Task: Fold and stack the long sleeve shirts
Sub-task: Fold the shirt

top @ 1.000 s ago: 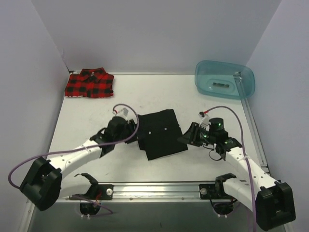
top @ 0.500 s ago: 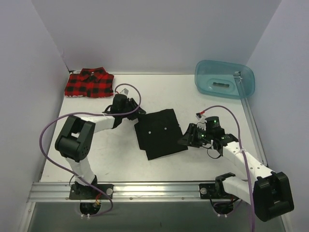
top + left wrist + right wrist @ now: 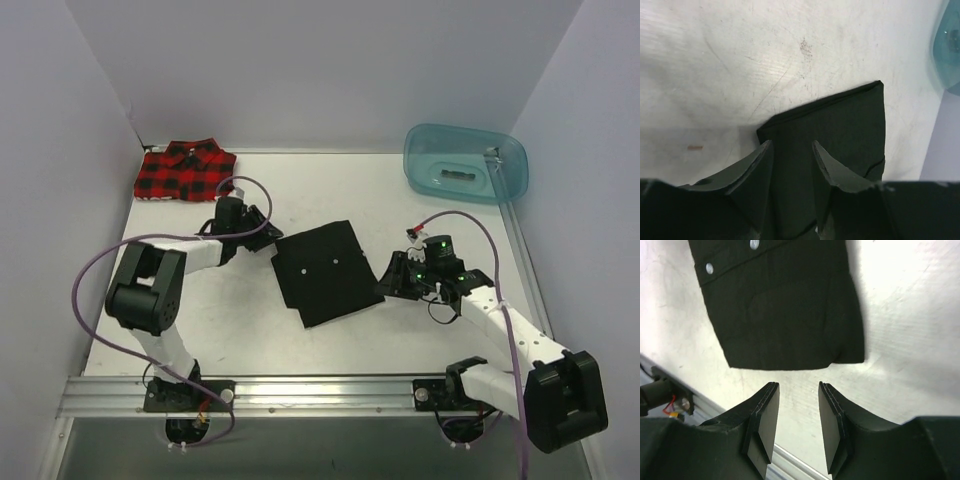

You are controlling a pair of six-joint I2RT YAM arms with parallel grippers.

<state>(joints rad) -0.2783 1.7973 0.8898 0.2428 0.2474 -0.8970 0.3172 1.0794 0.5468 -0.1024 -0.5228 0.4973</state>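
The black shirt (image 3: 325, 272) lies folded in a rectangle mid-table, small white buttons up. The red-and-black plaid shirt (image 3: 185, 172) lies folded at the far left corner. My left gripper (image 3: 258, 220) is low, just up-left of the black shirt's left corner. In the left wrist view it (image 3: 790, 146) is open and the black shirt (image 3: 840, 125) shows between and beyond the fingertips. My right gripper (image 3: 388, 283) sits at the shirt's right edge. In the right wrist view it (image 3: 797, 386) is open and empty, just short of the shirt's hem (image 3: 785, 305).
A translucent teal tub (image 3: 465, 163) stands at the far right; its edge shows in the left wrist view (image 3: 950, 50). White walls close the left, back and right sides. A metal rail (image 3: 330, 392) runs along the near edge.
My left arm has folded back and its gripper moved up-left, toward the plaid shirt. The black shirt has shifted slightly left. My right gripper has barely moved.
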